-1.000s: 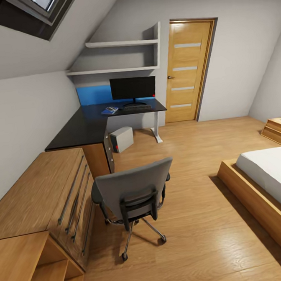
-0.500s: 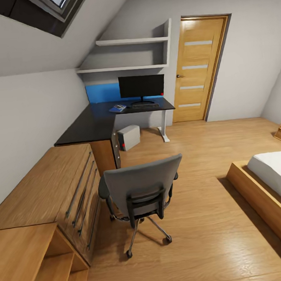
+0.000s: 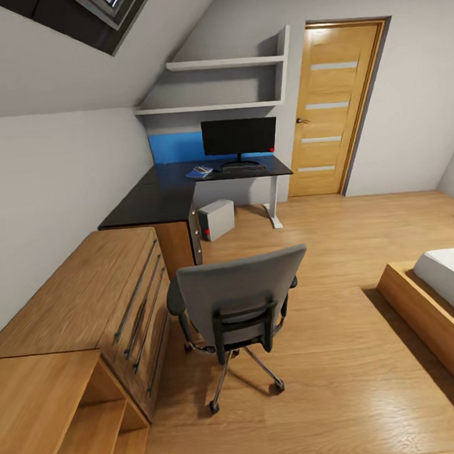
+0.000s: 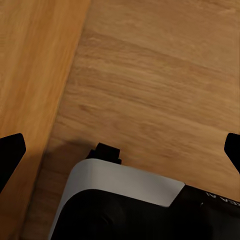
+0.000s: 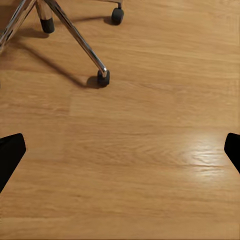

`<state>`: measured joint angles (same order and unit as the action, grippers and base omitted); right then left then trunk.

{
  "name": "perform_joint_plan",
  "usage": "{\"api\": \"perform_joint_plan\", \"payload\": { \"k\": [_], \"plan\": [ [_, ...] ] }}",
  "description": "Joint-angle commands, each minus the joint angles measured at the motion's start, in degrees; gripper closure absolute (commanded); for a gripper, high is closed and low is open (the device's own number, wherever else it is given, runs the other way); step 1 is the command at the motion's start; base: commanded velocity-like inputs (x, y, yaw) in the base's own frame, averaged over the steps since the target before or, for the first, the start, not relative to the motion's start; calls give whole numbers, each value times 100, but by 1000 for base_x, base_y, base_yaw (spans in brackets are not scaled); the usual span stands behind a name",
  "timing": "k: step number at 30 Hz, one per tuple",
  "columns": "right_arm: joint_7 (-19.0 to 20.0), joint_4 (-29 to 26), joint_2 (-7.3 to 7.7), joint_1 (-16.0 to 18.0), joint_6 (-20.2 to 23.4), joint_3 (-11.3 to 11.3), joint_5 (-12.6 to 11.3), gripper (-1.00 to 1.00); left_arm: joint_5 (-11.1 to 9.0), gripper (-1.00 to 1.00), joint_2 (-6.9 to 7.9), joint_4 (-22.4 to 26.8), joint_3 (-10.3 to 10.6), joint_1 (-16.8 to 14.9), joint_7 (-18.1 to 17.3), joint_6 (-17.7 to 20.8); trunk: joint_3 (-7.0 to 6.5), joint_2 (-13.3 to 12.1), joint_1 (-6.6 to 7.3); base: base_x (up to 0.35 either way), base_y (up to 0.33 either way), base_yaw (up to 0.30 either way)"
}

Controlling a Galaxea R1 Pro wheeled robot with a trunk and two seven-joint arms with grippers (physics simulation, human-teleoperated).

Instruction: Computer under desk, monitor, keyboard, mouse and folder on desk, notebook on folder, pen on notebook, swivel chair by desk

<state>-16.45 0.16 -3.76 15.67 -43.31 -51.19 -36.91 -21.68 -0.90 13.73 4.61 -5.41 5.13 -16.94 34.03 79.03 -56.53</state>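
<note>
Wooden floor (image 5: pixel 150 150) under spread right fingers (image 5: pixel 10 150), swivel chair (image 5: pixel 75 35) casters near.

wooden drawer chest (image 3: pixel 90 297), door (image 3: pixel 337 104), wall shelves (image 3: pixel 224 85), bed (image 3: pixel 441 293)

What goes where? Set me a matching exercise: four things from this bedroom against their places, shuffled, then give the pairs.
Things:
1. monitor
2. computer
3. swivel chair
4. folder

Places:
A. on the floor under the desk
B. flat on the desk, left of the monitor's stand
C. upright at the back of the desk
D. on the open floor beside the wooden drawer chest

Pairs: 1-C, 2-A, 3-D, 4-B
</note>
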Motion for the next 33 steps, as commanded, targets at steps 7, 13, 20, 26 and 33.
{"api": "perform_joint_plan", "payload": {
  "k": [7,13,20,26,33],
  "plan": [
    [-52,2,-2,4,-9,-49,7,-100,-20,-100,-2,-2,49,-4,42,-15,131,285,-154,0,0,65],
    [-52,2,-2,5,-10,-51,8,-100,-13,-100,-13,-2,49,-4,41,18,239,526,-286,0,0,4],
    [-52,2,-1,6,-10,-57,15,-100,-16,-100,-11,-2,49,-4,40,31,365,806,-440,0,0,0],
    [-52,2,23,3,-10,-45,17,-100,-52,-100,4,8,49,-4,40,211,472,1047,-571,0,0,0],
    [-55,-38,49,9,-22,-3,17,-100,-43,-100,-64,933,42,-4,46,545,598,1328,-725,0,0,0]
  ]
}}
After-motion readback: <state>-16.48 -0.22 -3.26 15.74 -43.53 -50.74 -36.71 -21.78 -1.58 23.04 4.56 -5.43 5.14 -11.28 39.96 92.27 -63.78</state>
